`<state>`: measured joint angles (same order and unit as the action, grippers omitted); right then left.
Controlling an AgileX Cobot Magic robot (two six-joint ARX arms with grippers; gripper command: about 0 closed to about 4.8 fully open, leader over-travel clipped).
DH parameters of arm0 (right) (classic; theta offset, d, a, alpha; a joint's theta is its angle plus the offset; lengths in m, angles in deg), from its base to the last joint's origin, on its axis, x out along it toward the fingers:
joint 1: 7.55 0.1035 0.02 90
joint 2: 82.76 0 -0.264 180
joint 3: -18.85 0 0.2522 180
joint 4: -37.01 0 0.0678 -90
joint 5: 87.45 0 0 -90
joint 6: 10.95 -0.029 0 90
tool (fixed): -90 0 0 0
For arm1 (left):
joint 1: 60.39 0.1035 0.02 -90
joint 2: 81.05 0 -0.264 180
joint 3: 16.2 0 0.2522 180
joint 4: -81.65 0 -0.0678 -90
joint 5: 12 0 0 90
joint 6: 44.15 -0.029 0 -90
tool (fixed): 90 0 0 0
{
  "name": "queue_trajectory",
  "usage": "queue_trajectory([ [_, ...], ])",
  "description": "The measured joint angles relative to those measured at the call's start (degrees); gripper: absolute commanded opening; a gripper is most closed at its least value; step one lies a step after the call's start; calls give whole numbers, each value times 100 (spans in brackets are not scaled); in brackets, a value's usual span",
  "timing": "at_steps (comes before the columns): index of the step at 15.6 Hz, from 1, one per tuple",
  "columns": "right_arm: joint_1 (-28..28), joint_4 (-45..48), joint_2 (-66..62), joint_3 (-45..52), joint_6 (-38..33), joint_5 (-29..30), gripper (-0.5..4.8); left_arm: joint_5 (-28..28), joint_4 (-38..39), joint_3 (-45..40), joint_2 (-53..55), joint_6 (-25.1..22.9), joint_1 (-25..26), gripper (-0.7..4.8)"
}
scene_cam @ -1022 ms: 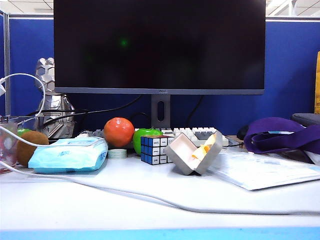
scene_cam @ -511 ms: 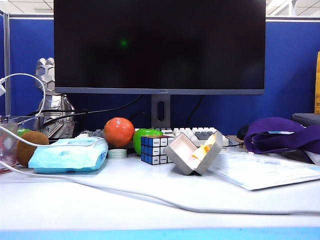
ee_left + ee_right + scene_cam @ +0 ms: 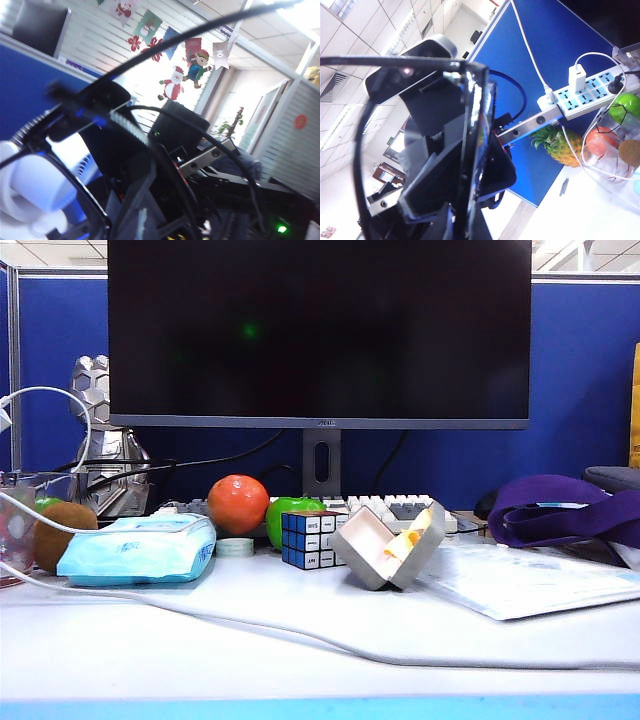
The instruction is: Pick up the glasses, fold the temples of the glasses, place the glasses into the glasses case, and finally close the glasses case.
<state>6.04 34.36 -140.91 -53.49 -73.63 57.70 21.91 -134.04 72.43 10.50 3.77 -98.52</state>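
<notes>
Right end effector (image 3: 462,210): raised clear of the counter (image 3: 200,660), out of the exterior view; its dark fingers are clamped on the glasses (image 3: 472,115), whose black frame stands edge-on between them.
Left end effector (image 3: 137,215): also off the exterior view, fingers together; thin black rim and wire cross in front of it, and what it grips cannot be told.
Glasses case (image 3: 388,545): one, open on the counter, cream lining showing, something yellow inside.
Beside it: one Rubik's cube (image 3: 310,539) just to its left; papers (image 3: 520,580) to its right.
In the way: one white cable (image 3: 300,635) trails across the counter in front of the case.
Further out: one light-blue wipes packet (image 3: 140,550), one orange fruit (image 3: 237,503), one green apple (image 3: 290,512), one kiwi (image 3: 62,533), one keyboard (image 3: 395,507), one monitor (image 3: 318,330).
</notes>
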Motion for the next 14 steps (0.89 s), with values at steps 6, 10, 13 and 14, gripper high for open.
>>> queue_trajectory([
  [6,0,164,76,0,125,-260,-5,343,-31,0,-28,-251,24,-6],
  [10,-4,278,111,-2,127,-623,-5,232,-562,0,-118,-289,44,-6],
  [13,9,267,26,-2,127,-881,-6,101,-835,2,-140,52,33,-6],
  [14,66,201,7,-2,127,-911,-5,103,-831,0,-138,81,2,-6],
])
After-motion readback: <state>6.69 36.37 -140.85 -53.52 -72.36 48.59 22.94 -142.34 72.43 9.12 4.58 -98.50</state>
